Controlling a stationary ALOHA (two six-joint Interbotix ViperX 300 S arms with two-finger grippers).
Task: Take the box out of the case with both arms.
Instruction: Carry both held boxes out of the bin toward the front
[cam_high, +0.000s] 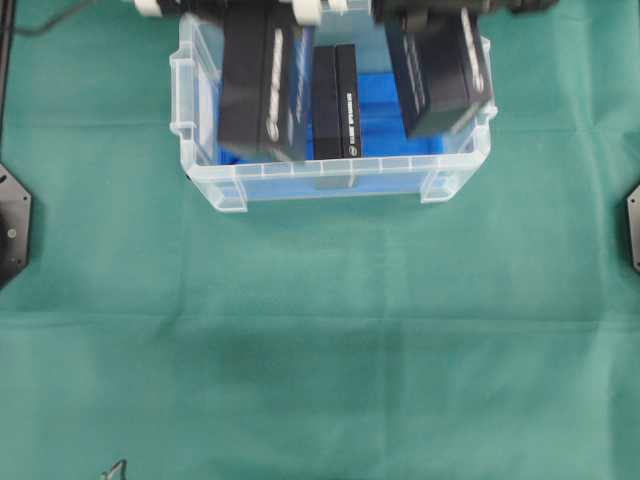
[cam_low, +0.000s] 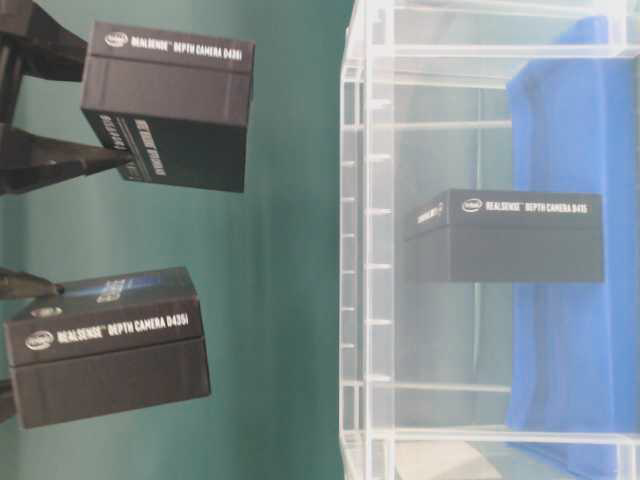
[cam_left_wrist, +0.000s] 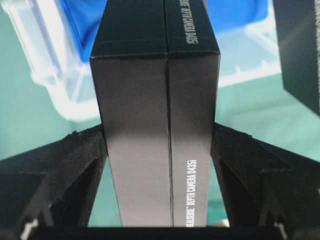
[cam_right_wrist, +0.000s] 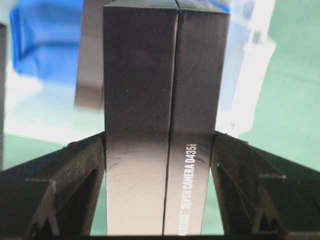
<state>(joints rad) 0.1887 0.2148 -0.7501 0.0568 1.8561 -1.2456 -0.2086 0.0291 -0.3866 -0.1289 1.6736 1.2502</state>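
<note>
The case (cam_high: 330, 185) is a clear plastic bin at the top centre, lined with a blue sheet (cam_high: 385, 120). My left gripper (cam_left_wrist: 159, 130) is shut on a black RealSense camera box (cam_left_wrist: 155, 100) and holds it above the case's left part (cam_high: 258, 85). My right gripper (cam_right_wrist: 159, 136) is shut on a second black box (cam_right_wrist: 160, 100) above the case's right part (cam_high: 440, 80). A third black box (cam_high: 335, 100) stands inside the case between them. In the table-level view both held boxes (cam_low: 165, 105) (cam_low: 105, 345) are clear of the case wall (cam_low: 350, 250), and the third (cam_low: 505, 235) sits inside.
Green cloth (cam_high: 320, 350) covers the table in front of the case. Black arm mounts sit at the left edge (cam_high: 12, 225) and right edge (cam_high: 633, 225). A small dark object (cam_high: 113, 470) pokes in at the bottom edge.
</note>
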